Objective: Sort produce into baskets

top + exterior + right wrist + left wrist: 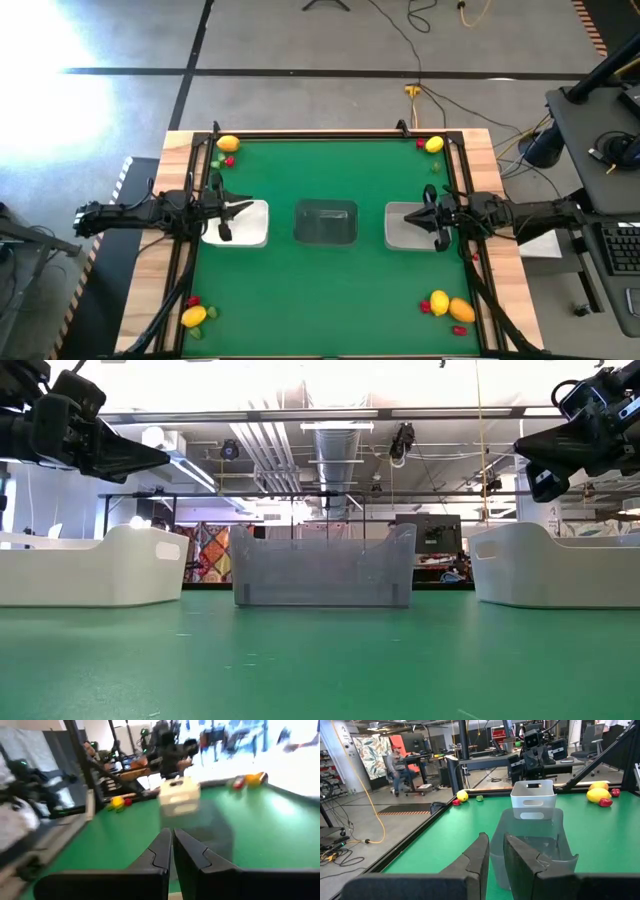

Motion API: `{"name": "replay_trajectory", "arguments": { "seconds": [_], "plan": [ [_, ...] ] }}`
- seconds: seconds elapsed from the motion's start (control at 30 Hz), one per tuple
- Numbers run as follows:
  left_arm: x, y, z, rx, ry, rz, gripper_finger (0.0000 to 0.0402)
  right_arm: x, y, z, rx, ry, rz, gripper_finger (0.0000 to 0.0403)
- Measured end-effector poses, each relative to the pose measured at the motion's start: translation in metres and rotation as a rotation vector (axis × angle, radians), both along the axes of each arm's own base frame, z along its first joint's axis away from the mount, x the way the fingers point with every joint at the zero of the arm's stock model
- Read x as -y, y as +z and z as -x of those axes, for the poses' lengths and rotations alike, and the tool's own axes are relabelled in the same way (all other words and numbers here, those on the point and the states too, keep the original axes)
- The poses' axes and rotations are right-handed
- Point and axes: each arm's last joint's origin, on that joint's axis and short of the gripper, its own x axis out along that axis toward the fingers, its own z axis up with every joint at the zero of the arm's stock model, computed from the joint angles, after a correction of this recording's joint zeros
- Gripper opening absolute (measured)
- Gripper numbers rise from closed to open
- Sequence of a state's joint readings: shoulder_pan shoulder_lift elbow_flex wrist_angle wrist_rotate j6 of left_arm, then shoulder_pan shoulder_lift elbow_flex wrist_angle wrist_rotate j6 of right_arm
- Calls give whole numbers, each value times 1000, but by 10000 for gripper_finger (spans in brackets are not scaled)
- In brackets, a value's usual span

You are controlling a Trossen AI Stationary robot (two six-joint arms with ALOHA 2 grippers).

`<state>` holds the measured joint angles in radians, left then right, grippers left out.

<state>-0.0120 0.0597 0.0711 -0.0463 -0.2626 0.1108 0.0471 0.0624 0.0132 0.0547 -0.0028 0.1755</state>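
Overexposed white glare at the upper left of the high view, washing out the grey concrete floor [60, 60]. Backlit from bright ceiling strip lights [330, 415] in the low view — arms in silhouette. Heavily motion-blurred throughout the right wrist view — blown-out white at one corner. Evenly lit, sharp across the flat green felt table top [450, 827].

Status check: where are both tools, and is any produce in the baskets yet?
Left tool shut, empty, above white basket. Right tool shut, empty, above pale basket. Produce piles at table corners; none seen inside baskets. Nothing blocking.
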Motion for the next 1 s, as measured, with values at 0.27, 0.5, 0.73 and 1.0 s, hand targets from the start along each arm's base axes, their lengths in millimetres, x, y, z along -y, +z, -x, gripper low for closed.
{"name": "replay_trajectory", "arguments": {
  "seconds": [0.27, 0.5, 0.73, 1.0],
  "plan": [
    [0, 0, 0, 0, 0, 0, 42, 2, 5, 0, 58, -67, 300, 13],
    [0, 0, 0, 0, 0, 0, 42, 1, 9, 1, 88, -9, -274, 13],
    [0, 0, 0, 1, 0, 0, 42, -1, 16, -1, 131, 29, -404, 13],
    [0, 0, 0, 0, 0, 0, 42, -34, 23, -21, -132, 205, -415, 13]
  ]
}}
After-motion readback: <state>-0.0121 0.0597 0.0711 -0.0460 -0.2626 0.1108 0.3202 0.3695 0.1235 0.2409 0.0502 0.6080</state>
